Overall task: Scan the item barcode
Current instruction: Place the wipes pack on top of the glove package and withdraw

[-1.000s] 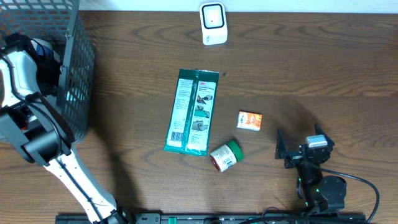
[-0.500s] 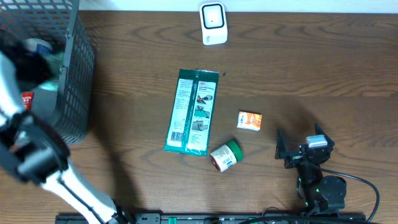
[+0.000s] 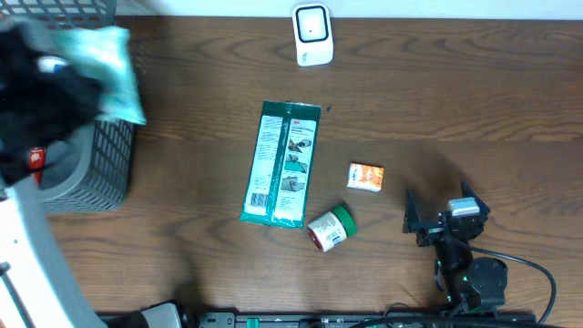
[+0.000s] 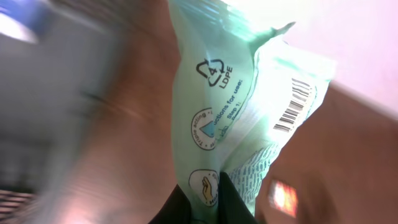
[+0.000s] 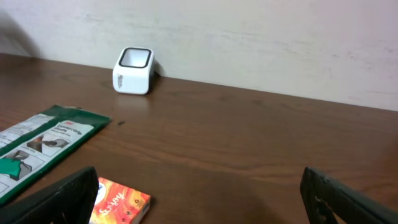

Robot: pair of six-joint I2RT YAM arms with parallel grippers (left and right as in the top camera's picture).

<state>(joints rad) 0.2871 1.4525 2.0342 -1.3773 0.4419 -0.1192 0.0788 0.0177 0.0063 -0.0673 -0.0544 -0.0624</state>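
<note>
Left claw (image 4: 200, 202) has lifted a mint packet (image 4: 249, 106) from the basket (image 3: 91, 173).

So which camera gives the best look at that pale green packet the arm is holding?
The left wrist view: the pale green packet fills it, barcode and recycling mark readable. Overhead shows only a blur by the basket. The right wrist view misses it.

The mint pouch (image 4: 249, 118) is glossy, crinkled plastic film (marked LDPE); the table (image 3: 474, 100) is dark grained wood; the scanner (image 3: 311, 36) is smooth white plastic.
</note>
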